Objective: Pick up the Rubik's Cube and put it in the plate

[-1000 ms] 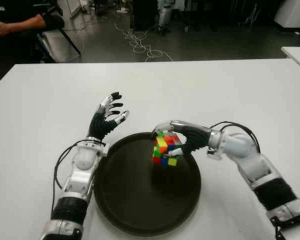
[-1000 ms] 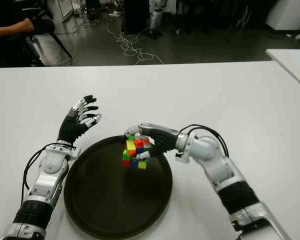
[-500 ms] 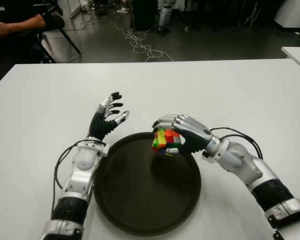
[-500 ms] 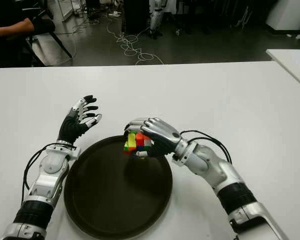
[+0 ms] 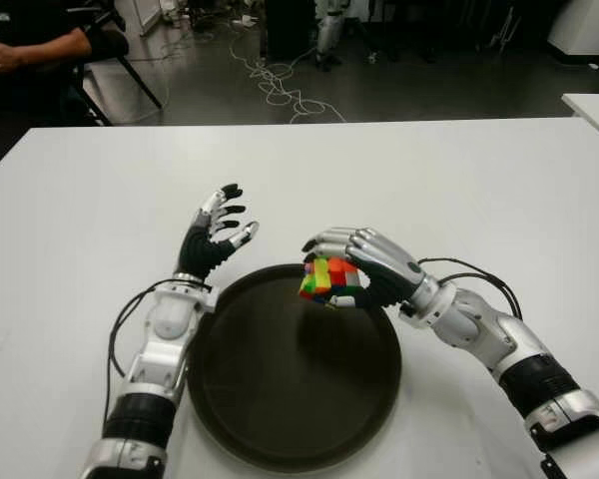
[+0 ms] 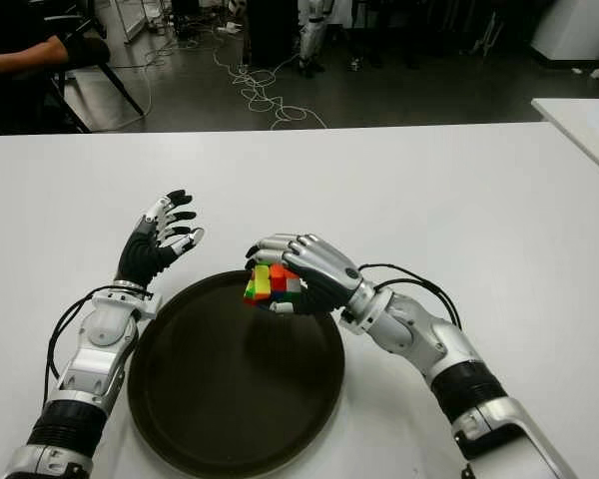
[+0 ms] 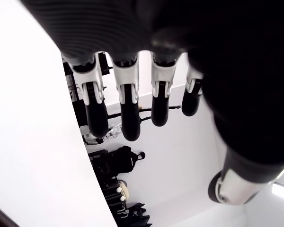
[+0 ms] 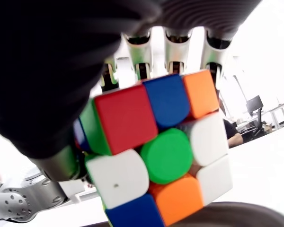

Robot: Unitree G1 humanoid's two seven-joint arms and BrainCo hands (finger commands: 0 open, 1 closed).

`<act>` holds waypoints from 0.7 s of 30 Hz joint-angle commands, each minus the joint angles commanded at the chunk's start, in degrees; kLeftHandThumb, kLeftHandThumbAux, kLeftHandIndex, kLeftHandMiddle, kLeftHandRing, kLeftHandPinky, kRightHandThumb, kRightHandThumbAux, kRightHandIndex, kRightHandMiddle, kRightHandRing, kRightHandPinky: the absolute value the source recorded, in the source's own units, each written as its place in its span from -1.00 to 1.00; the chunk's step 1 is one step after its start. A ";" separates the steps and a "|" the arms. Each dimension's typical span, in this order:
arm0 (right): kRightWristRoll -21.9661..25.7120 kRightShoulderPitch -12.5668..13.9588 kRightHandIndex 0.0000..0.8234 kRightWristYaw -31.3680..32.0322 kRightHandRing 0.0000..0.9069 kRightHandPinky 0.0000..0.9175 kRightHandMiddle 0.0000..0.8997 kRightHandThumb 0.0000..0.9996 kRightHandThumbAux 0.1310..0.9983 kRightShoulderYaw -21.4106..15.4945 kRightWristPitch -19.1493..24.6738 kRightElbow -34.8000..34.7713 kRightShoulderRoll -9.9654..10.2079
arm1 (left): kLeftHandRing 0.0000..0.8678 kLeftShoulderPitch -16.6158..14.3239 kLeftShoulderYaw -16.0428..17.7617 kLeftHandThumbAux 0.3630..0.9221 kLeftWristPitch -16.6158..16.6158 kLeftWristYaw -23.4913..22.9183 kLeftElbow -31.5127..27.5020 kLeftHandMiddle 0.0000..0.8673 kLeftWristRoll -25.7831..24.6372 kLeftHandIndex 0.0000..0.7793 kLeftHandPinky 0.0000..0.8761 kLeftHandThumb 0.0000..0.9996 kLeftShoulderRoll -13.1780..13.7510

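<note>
My right hand (image 5: pixel 354 269) is shut on the Rubik's Cube (image 5: pixel 324 278), palm down, holding it above the far rim of the round dark plate (image 5: pixel 280 389). The right wrist view shows the cube (image 8: pixel 156 151) close up, its coloured squares wedged between the fingers (image 8: pixel 173 47) and the thumb. The plate lies on the white table (image 5: pixel 429 180) with nothing in it. My left hand (image 5: pixel 218 232) is raised beside the plate's far left rim, fingers (image 7: pixel 128 111) spread and holding nothing.
Black cables run along both forearms. A person's arm (image 5: pixel 30 48) shows at the far left beyond the table. Cables lie on the floor (image 5: pixel 280 85) behind. Another white table's corner (image 5: pixel 594 105) shows at the right.
My right hand has turned from side-on to palm down over the cube and drawn it slightly up and toward the plate's far rim. The left hand has not moved.
</note>
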 joint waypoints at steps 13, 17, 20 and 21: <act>1.67 0.79 -0.11 4.46 0.15 0.20 0.10 0.65 0.31 1.03 0.78 -2.89 -0.84 | -0.55 -0.05 -0.05 0.20 -0.40 0.05 0.20 -0.60 0.24 -0.63 -0.50 -0.71 -0.06; 3.39 1.33 -0.11 6.68 0.15 0.19 0.10 0.65 0.31 1.16 0.89 -4.01 -0.82 | -0.55 -0.06 -0.02 0.20 -0.59 0.11 0.24 -0.60 0.17 -0.63 -0.50 -0.70 -0.10; 4.90 1.55 -0.10 8.69 0.15 0.19 0.10 0.65 0.31 1.27 0.87 -4.55 -0.86 | -0.56 -0.07 -0.02 0.20 -0.66 0.07 0.23 -0.61 0.12 -0.62 -0.52 -0.70 -0.10; 5.65 1.58 -0.10 9.66 0.16 0.18 0.10 0.65 0.31 1.41 0.85 -4.72 -0.93 | -0.56 -0.08 -0.02 0.20 -0.67 0.04 0.22 -0.60 0.09 -0.62 -0.51 -0.70 -0.09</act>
